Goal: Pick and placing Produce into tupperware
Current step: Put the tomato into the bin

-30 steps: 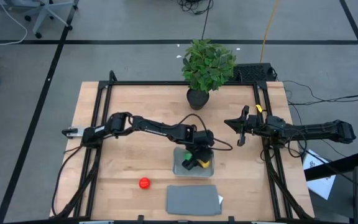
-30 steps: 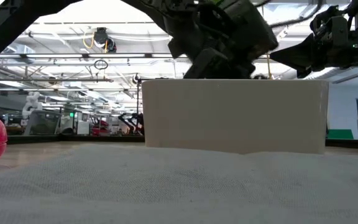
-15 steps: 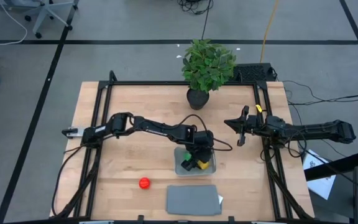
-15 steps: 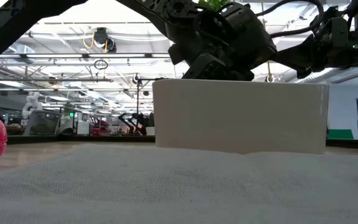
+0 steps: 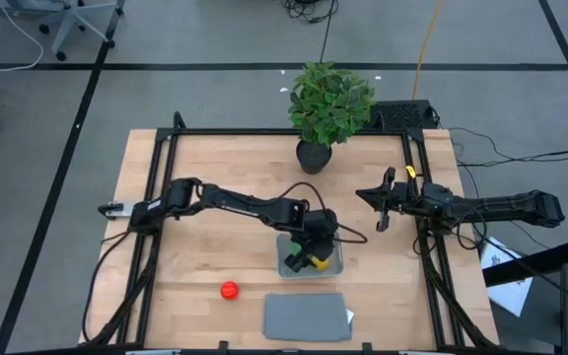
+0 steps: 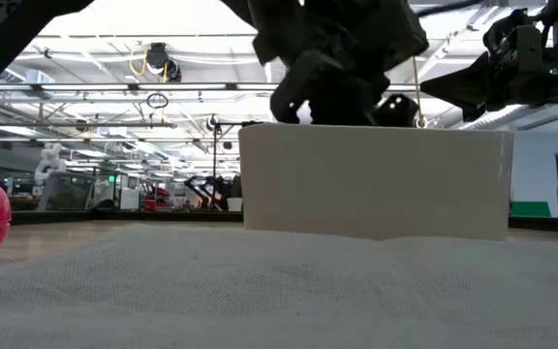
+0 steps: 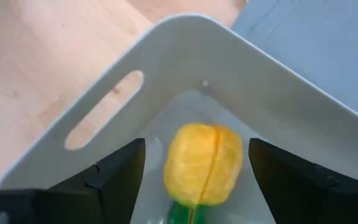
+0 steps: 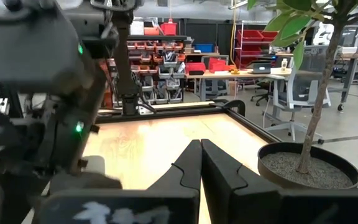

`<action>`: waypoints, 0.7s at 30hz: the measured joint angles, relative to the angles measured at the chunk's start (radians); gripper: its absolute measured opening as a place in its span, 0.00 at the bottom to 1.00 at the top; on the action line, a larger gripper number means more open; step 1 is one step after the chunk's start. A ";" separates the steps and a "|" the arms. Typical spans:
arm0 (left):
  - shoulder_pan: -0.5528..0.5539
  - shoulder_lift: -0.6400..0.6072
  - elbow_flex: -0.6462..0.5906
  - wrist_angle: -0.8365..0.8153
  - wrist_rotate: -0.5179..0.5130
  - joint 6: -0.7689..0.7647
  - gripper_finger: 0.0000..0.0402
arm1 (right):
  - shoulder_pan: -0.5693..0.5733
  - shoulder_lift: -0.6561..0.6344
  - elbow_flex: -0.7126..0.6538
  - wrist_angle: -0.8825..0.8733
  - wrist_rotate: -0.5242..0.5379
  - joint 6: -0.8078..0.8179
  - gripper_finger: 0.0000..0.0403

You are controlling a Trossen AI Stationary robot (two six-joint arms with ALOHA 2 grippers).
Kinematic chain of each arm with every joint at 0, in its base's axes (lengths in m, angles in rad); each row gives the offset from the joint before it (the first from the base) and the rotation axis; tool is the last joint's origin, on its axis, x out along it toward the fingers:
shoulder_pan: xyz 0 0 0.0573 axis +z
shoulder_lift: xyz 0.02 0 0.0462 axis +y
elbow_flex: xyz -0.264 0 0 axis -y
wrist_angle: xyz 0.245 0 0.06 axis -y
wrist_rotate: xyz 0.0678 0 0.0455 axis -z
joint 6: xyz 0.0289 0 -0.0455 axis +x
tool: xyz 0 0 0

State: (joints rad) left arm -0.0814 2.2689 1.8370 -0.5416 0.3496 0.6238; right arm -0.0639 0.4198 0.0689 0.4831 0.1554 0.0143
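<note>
Your left end effector (image 7: 194, 171) sat low inside the tub (image 5: 309, 264), fingers spread either side of the yellow piece (image 7: 202, 163), not gripping it; reads as a drop-off position; yellow piece lay on the tub floor: ribbed, yellow, green tip. Red one (image 5: 228, 290) was on the desk (image 5: 215, 158), well apart from the tub. Right end effector (image 8: 201, 163) was clenched, empty, parked near the plant (image 5: 329, 104).

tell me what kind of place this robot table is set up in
Probably a robotics lab or workshop in an open industrial hall. Beyond the wooden table stand shelving with red bins, desks with office chairs, and exposed ceiling trusses.
</note>
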 joint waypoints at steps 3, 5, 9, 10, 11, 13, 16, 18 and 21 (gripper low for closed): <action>0.001 -0.033 0.000 -0.039 -0.029 0.001 0.73 | 0.000 0.000 0.000 0.000 0.000 0.000 0.00; 0.001 -0.059 0.000 -0.057 -0.059 0.002 0.73 | 0.000 0.000 0.000 -0.001 0.000 0.000 0.00; 0.004 -0.106 0.000 -0.085 -0.141 0.004 0.72 | 0.000 0.000 0.000 -0.001 0.000 0.000 0.00; 0.006 -0.115 0.000 -0.090 -0.153 0.005 0.70 | 0.000 0.000 0.000 -0.001 0.000 0.000 0.00; 0.007 -0.127 0.000 -0.095 -0.169 0.004 0.67 | 0.000 0.000 0.000 -0.001 0.000 0.000 0.00; 0.014 -0.147 0.000 -0.104 -0.178 -0.001 0.61 | 0.000 0.000 0.000 -0.001 0.000 0.000 0.00; 0.029 -0.176 0.001 -0.124 -0.187 -0.017 0.46 | 0.000 0.000 0.000 -0.001 0.000 0.000 0.00; 0.038 -0.188 0.001 -0.137 -0.196 -0.036 0.35 | 0.000 0.000 0.000 -0.001 0.000 0.000 0.00; 0.045 -0.211 0.001 -0.182 -0.198 -0.056 0.17 | 0.000 0.000 0.000 -0.001 0.000 0.000 0.00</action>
State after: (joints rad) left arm -0.0362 2.0580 1.8381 -0.7235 0.1520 0.5678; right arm -0.0639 0.4198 0.0689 0.4820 0.1554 0.0143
